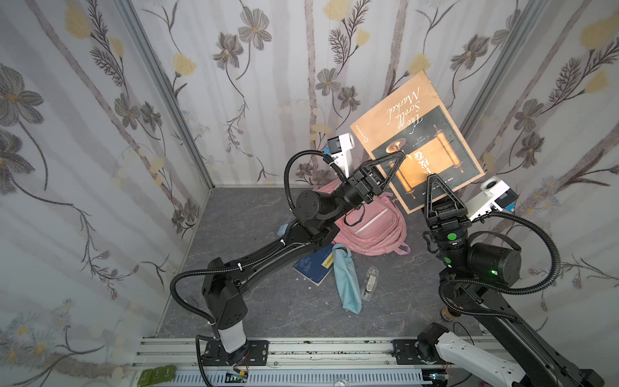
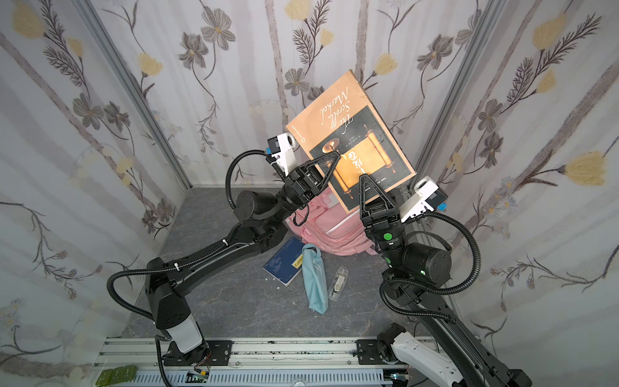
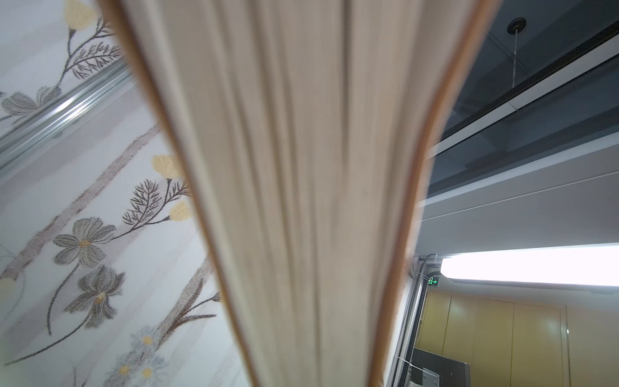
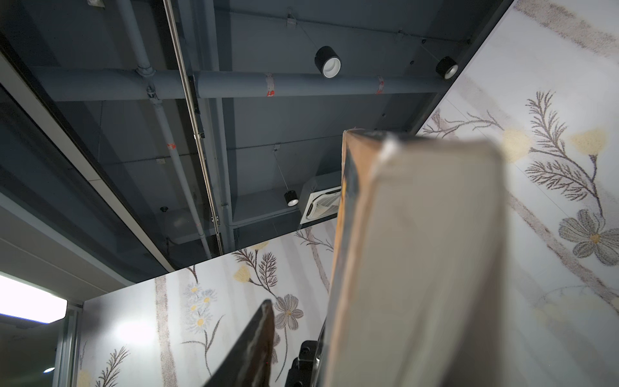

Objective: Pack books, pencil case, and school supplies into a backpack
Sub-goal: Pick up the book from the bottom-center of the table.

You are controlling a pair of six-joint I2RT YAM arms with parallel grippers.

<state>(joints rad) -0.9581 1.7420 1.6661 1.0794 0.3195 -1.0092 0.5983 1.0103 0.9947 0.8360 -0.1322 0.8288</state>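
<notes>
Both arms raised, wrists tilted up; left claw clamped; right claw grip unclear.

we take this for a robotics lab cell, not a home: floral fabric panels stand between aluminium posts around a grey tabletop, and an aluminium rail along its front carries the arm bases. above the panels we see a bare grey ceiling with pipes, spotlights, an air-conditioning cassette, a green exit sign and a strip light.
</notes>
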